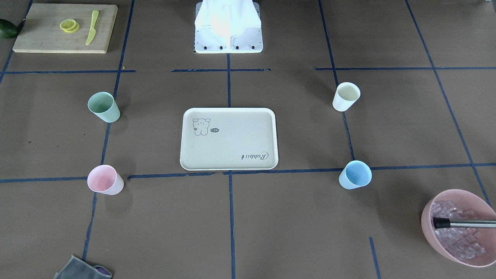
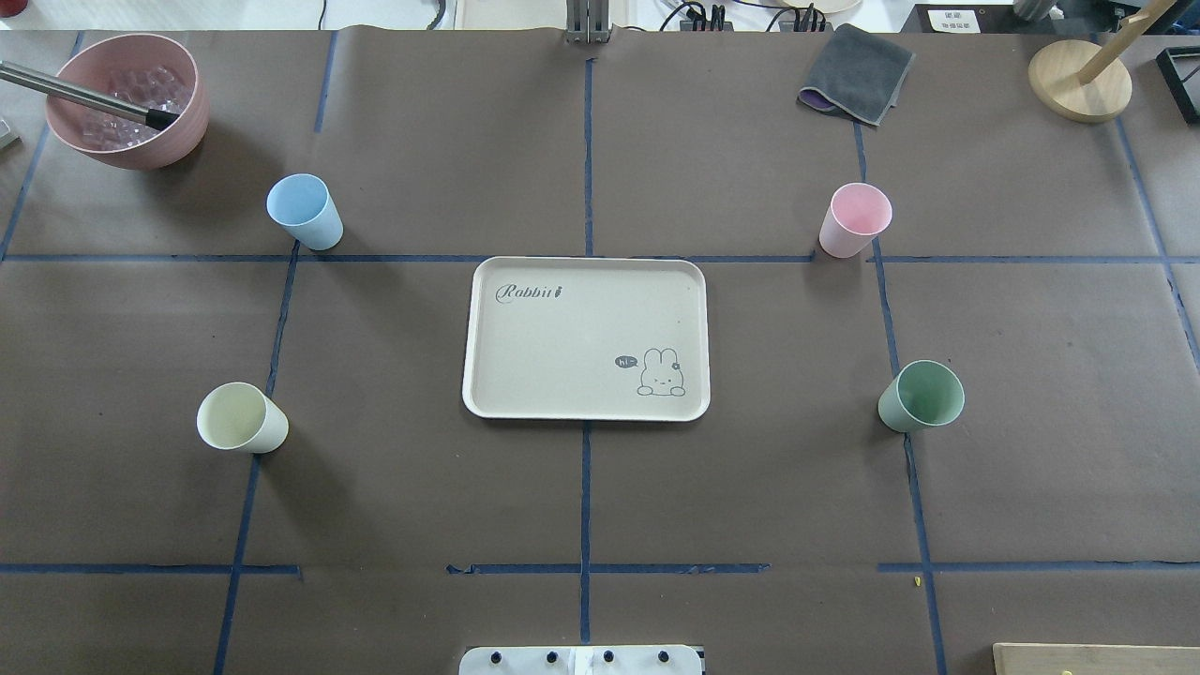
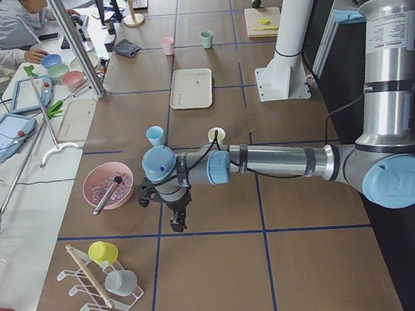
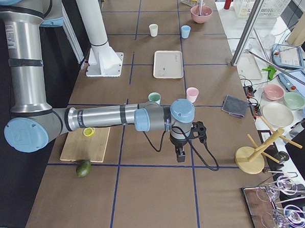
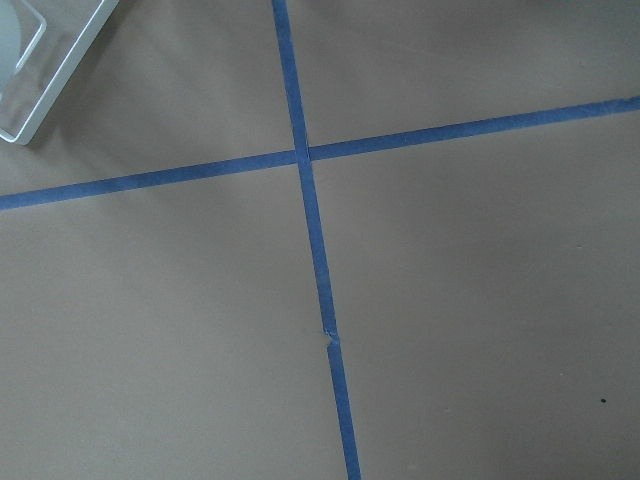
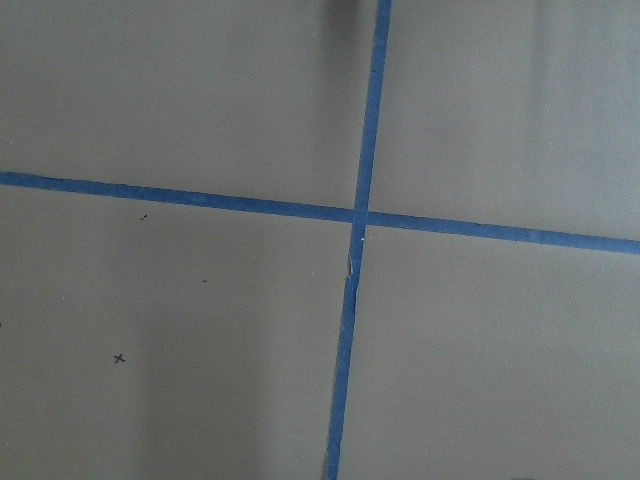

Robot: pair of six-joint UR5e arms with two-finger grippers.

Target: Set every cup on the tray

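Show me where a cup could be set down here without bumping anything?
The tray is bare inside its rim. Bare strips lie between it and the blue cup, pink cup, cream cup and green cup. Crowding sits at the far corners: ice bowl beside blue, grey cloth beside pink.

The beige tray (image 2: 581, 347) carried a grey rabbit and script. The mint green cup (image 2: 923, 396), pale pink cup (image 2: 855, 220), light blue cup (image 2: 305, 212) and cream cup (image 2: 242, 419) (yellowish inside) were plain. The brown table (image 2: 422, 487) was gridded with blue tape (image 2: 584, 487).

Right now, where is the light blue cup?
In the overhead view, the light blue cup stands upright on the robot's far left, between the pink ice bowl and the tray.
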